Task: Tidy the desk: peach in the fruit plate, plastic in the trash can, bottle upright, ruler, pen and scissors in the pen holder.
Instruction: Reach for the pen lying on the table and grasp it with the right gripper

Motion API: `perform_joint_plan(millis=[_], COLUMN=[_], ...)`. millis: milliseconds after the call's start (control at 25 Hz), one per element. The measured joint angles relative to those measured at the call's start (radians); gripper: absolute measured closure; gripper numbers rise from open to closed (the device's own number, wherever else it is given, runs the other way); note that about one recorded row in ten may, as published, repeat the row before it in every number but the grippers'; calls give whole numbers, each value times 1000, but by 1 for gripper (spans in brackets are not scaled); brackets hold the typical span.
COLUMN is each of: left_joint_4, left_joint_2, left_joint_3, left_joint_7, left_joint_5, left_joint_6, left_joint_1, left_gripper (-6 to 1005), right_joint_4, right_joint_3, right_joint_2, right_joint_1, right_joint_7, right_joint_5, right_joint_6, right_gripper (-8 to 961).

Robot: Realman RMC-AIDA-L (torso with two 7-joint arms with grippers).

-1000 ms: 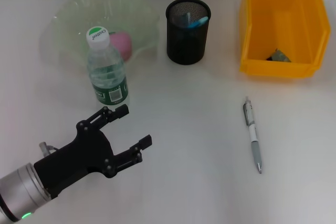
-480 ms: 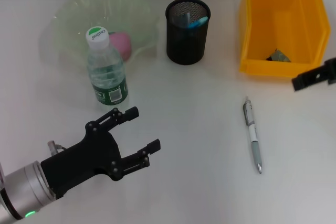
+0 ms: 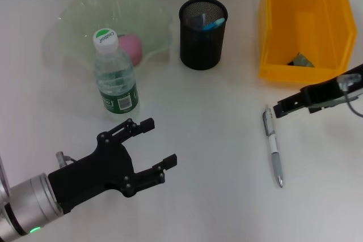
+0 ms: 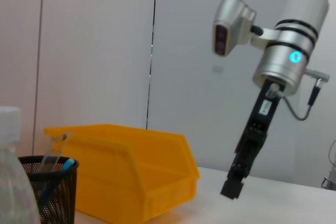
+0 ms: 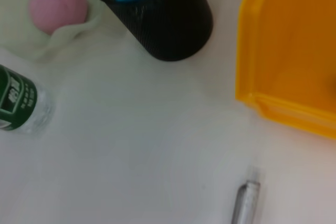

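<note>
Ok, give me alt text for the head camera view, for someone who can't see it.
A pen lies alone on the white desk, the right gripper just above its top end. The open left gripper hovers near an upright bottle; behind are a fruit plate with a peach, a pen holder and a yellow bin.

On the table (image 3: 198,123): one bottle (image 3: 115,75), one peach (image 3: 131,47) in one plate (image 3: 74,18), one pen holder (image 3: 203,34), one yellow bin (image 3: 303,24), one pen (image 3: 273,144), and two grippers, left (image 3: 154,143) and right (image 3: 281,107).
</note>
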Motion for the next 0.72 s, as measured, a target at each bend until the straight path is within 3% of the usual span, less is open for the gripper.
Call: perform_joint_plan(millis=[200,400,720], left_joint_4=[0,0,0], left_joint_2=[1,2,3], left_joint_3=[0,0,-2], left_joint_7=[0,0,1], left_joint_5=[2,2,2], left_joint_6=[-1,-4,-5], left_joint_1=[-7,-7,-4], left_gripper=[188,188,188], right_joint_4=[145,210,280], right_joint_3=[-35,-65,-74], right_joint_2=[-4,-2,1], right_joint_1=[74,119,146], right_joint_7=[0,1,1], right_joint_5=[-17,-54,-84], right_joint_6=[69,98,133], right_gripper=[121,126,155])
